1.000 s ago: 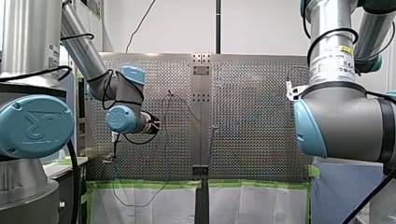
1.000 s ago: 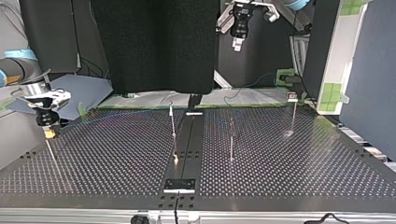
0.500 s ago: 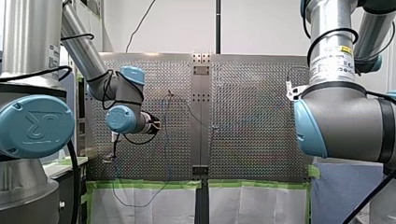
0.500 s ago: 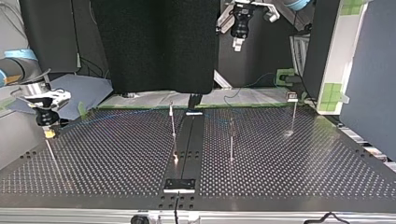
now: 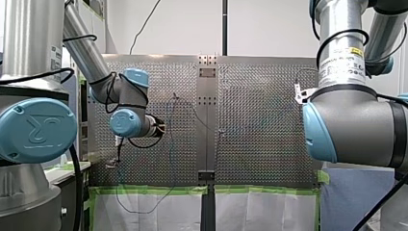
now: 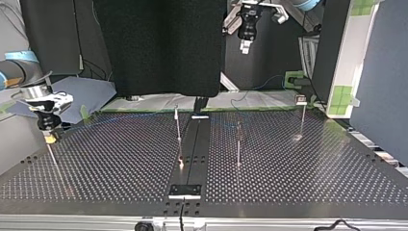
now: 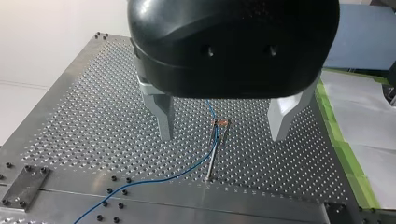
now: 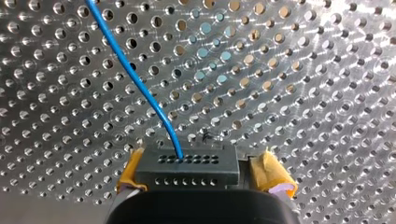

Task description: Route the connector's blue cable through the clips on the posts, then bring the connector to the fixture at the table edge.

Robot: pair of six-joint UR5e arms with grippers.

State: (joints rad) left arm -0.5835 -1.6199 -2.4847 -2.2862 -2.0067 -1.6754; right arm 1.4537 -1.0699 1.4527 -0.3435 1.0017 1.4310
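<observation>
Your right gripper [image 8: 204, 176] is closed on the connector [image 8: 187, 167], its yellow pads [image 8: 275, 179] pressed to the connector's two short ends; the blue cable [image 8: 133, 77] leaves the middle of its face and runs away ahead of the fingers over the perforated table [image 8: 303, 70]; in the top view this gripper hangs low over the table at the left side. Your left gripper [image 7: 223, 119] holds nothing; its metal fingers [image 7: 161, 116] stand wide apart, well above a post [image 7: 213, 156] whose clip [image 7: 220, 123] lies between them. The cable climbs to that clip from the near left, though I cannot tell whether it is seated there. The relation to mind is this: from the connector the cable stretches rightward across the top view toward the posts [image 6: 178, 126] beside the middle strip, so the connector's long axis lies across the cable's run. Only the right arm has the connector, so I judge the carry to the fixture [image 6: 184, 190] — on the post under the right gripper, at the table's left edge, if I read it rightly — is its to make, while you watch the slack at the clip
</observation>
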